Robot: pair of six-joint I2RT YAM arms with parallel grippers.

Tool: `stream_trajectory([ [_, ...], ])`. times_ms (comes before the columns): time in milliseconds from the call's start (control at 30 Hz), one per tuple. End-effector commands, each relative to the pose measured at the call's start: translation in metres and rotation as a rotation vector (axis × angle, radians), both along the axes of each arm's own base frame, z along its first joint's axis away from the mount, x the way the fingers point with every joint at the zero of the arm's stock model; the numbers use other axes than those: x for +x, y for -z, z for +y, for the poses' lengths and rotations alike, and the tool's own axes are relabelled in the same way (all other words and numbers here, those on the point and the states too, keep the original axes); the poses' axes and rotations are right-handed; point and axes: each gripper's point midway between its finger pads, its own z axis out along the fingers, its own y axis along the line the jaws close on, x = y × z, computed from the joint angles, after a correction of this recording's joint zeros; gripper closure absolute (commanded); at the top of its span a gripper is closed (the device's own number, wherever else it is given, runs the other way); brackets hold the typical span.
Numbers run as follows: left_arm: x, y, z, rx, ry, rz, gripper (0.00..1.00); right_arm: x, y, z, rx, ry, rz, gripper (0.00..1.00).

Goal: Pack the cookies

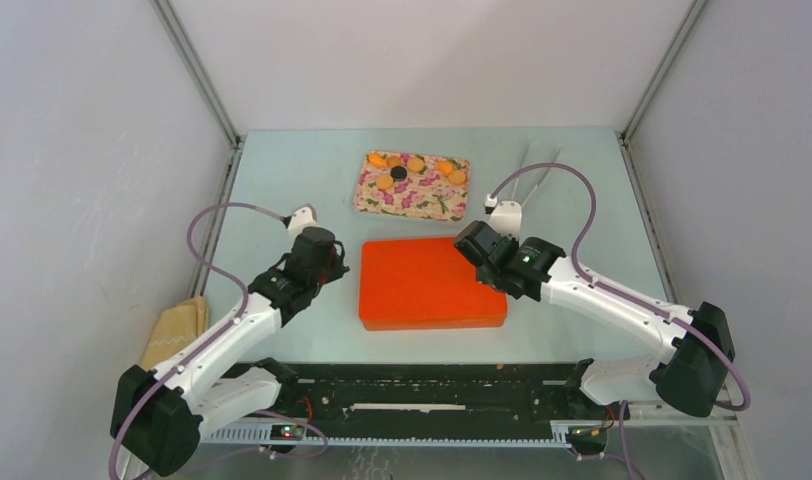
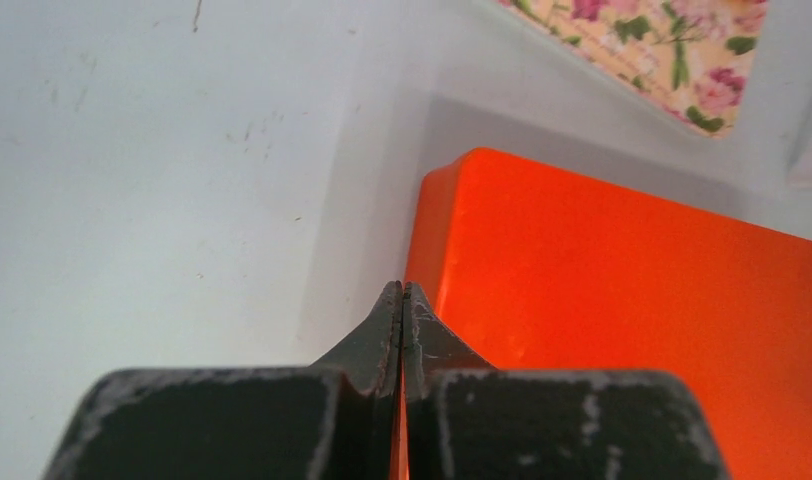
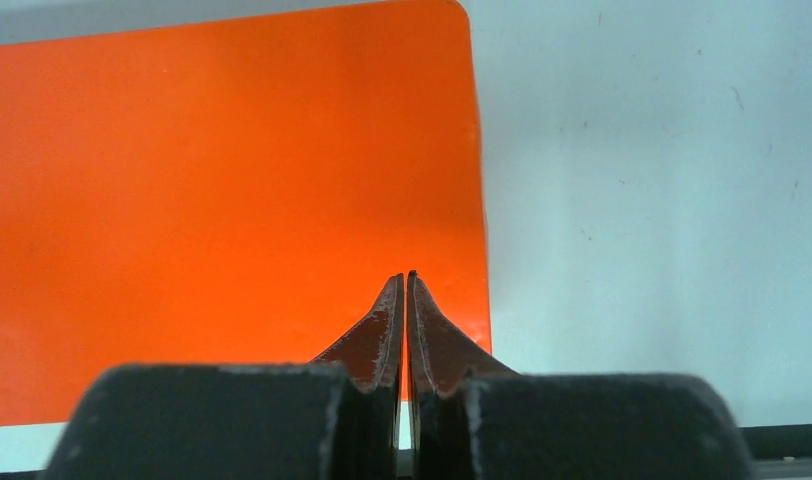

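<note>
The cookies (image 1: 416, 164) lie at the back of the table on a floral tray (image 1: 422, 200): several orange-tan discs and one black disc (image 1: 398, 173). A flat orange box (image 1: 432, 285) lies in the middle with its top closed. My left gripper (image 2: 403, 288) is shut and empty, low at the box's left edge (image 2: 632, 300). My right gripper (image 3: 405, 278) hovers over the box's far right corner (image 3: 232, 180). Its jaws are together with only a hairline slit, and nothing is between them. A corner of the floral tray (image 2: 672, 50) shows in the left wrist view.
A tan cloth bundle (image 1: 177, 330) lies by the left wall. A pale tong-like tool (image 1: 537, 160) rests at the back right. A black rail (image 1: 432, 395) runs along the near edge between the arm bases. Walls enclose the table on three sides.
</note>
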Motion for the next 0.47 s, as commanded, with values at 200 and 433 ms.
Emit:
stream_trajectory([
  [200, 0.0038, -0.0180, -0.0118, -0.037, 0.062, -0.093, 0.98, 0.0058, -0.0103, -0.0127, -0.028, 0.061, -0.035, 0.92],
  [433, 0.0046, -0.0167, -0.0128, -0.033, 0.066, -0.087, 0.98, 0.0057, -0.0093, -0.0163, -0.052, 0.065, -0.037, 0.91],
])
